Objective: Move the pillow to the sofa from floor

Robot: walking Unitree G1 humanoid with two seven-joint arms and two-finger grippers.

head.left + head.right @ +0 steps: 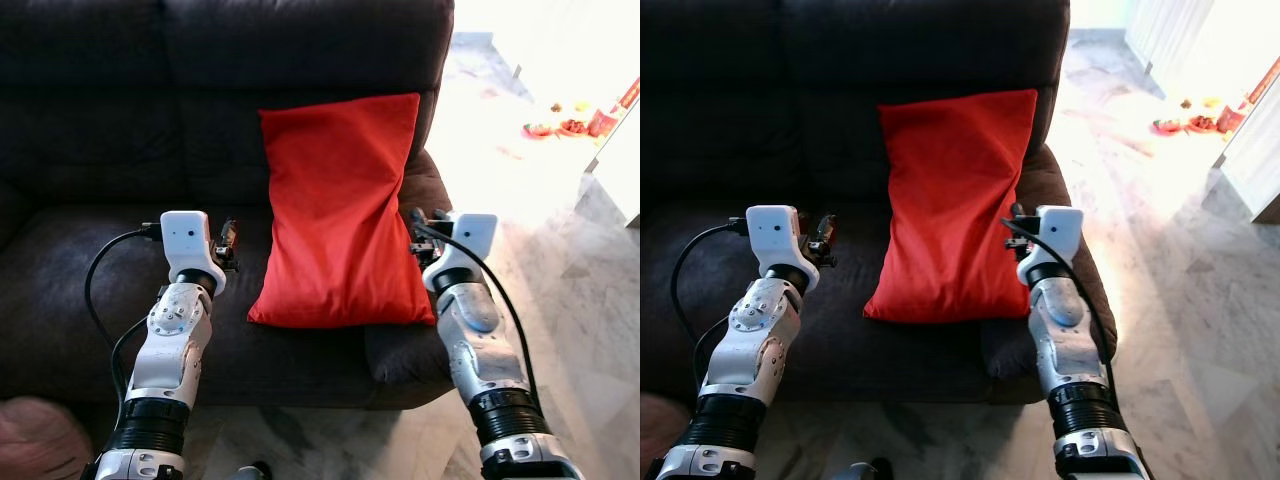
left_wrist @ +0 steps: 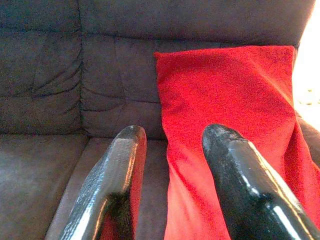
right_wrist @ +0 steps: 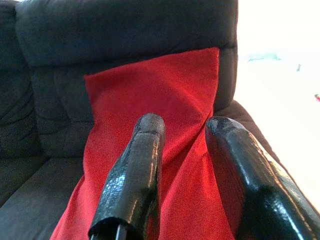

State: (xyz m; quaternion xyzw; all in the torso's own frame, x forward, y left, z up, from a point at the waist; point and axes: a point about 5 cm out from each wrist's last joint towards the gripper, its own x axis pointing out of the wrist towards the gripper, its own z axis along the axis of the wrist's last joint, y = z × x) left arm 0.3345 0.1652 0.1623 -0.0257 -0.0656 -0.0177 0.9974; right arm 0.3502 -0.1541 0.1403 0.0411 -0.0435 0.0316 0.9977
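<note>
A red pillow stands on the seat of the dark sofa, leaning against the backrest at the sofa's right end. My left gripper hovers over the seat just left of the pillow's lower half. It is open, and between its fingers I see the pillow's left edge. My right gripper sits at the pillow's right edge, above the armrest. It is open too, with its fingers pointing along the red fabric. Neither gripper holds anything.
Bright marble floor stretches to the right of the sofa. Small red items lie on it far back, beside a white cabinet. A pinkish object lies on the floor at the lower left.
</note>
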